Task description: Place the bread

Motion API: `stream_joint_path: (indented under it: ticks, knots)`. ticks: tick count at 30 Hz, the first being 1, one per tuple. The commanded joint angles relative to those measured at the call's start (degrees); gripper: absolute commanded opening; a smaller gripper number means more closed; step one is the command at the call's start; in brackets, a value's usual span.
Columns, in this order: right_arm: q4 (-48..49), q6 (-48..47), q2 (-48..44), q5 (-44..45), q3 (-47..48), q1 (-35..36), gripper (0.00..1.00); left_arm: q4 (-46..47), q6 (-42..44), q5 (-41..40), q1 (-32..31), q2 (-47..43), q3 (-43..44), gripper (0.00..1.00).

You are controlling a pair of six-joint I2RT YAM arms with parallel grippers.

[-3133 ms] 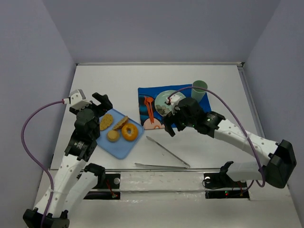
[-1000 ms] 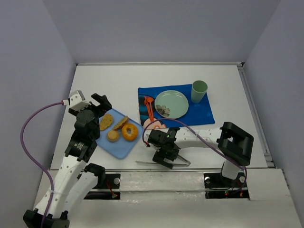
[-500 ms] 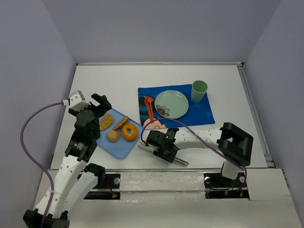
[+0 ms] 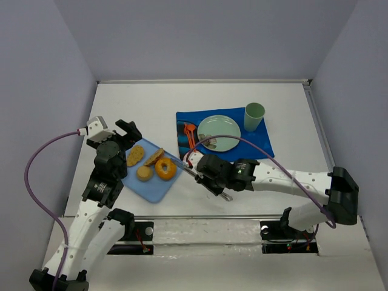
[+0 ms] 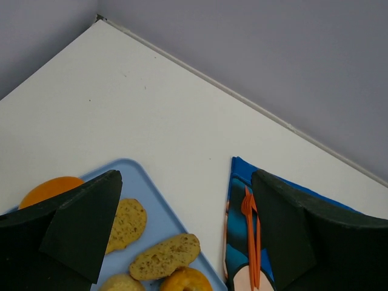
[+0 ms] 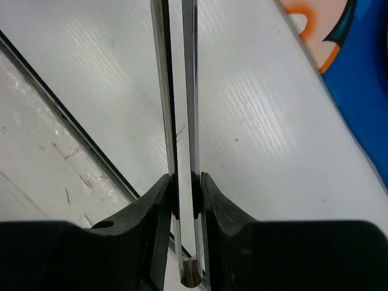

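— Right hand?
— My right gripper [image 6: 183, 193] is clamped on the slim steel tongs [image 6: 180, 91].
— Left? Bread?
— My left gripper [image 5: 182, 227] gapes near the brown bread slices [image 5: 165, 263], lying on the light-blue plastic tray [image 4: 151, 189]; tong tips possibly touching its edge.

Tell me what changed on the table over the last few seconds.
The right gripper moved off the plate, swung to the near edge, closed its jaws on the tongs and carried them toward the tray. The left gripper, bread, plate and cup stayed put.
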Motion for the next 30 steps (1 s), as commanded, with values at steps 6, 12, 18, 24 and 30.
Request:
stream_joint_path:
  ticks: [6,12,18,24,30]
  knots:
    - [10.74,6.90,-3.60,1.66,3.74,-2.17,0.21,3.00,-0.95,-0.83,0.13,-0.88,-0.76,0.99]
    - [10.04,9.64,-1.84,-10.38,5.15,-8.95,0.27,2.74,-0.87,-0.30,0.13,-1.41,-0.67,0.99]
    - [8.99,8.50,-1.49,-6.88,7.35,-8.95,0.41,2.21,-0.96,-0.83,0.13,-2.64,-0.85,0.99]
    - [8.90,7.71,-1.05,-4.67,9.10,-8.95,0.55,2.30,-1.04,-1.62,0.13,-2.82,-1.02,0.99]
    - [8.64,7.18,-0.70,-5.01,9.72,-8.95,0.52,2.21,-1.04,-1.62,0.13,-2.73,-1.02,0.99]
